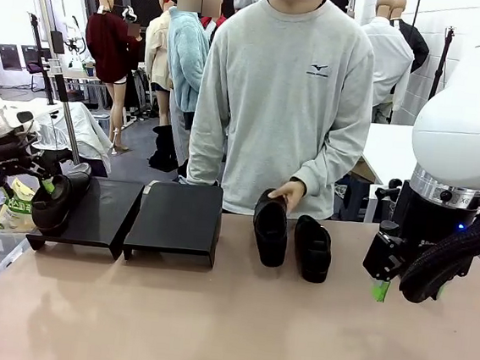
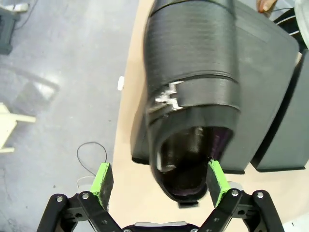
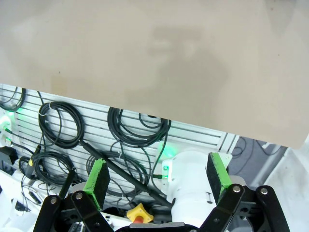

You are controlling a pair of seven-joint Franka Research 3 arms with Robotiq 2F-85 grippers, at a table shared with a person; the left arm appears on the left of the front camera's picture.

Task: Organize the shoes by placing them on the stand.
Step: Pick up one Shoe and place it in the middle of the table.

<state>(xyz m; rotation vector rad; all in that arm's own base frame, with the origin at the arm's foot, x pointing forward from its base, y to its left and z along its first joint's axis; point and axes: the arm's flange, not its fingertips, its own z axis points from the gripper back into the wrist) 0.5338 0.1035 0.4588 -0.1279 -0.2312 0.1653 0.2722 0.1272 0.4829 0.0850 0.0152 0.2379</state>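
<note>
Left end effector (image 2: 159,180), jaws wide, straddled the heel of one shoe (image 2: 193,96) resting on the stand's (image 1: 177,215) leftmost platform. A second shoe (image 1: 269,227), touched by a person's hand (image 1: 289,193), and a third shoe (image 1: 312,248) lay mid-worktop (image 1: 208,330). Right end effector (image 3: 157,176) hung wide open near the worktop's right edge.

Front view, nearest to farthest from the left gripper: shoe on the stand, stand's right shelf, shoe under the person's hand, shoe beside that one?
1. Shoe on the stand, at the left gripper, far left.
2. Stand's right shelf, left of centre.
3. Middle shoe, under the person's hand.
4. Rightmost shoe, right of centre.
</note>
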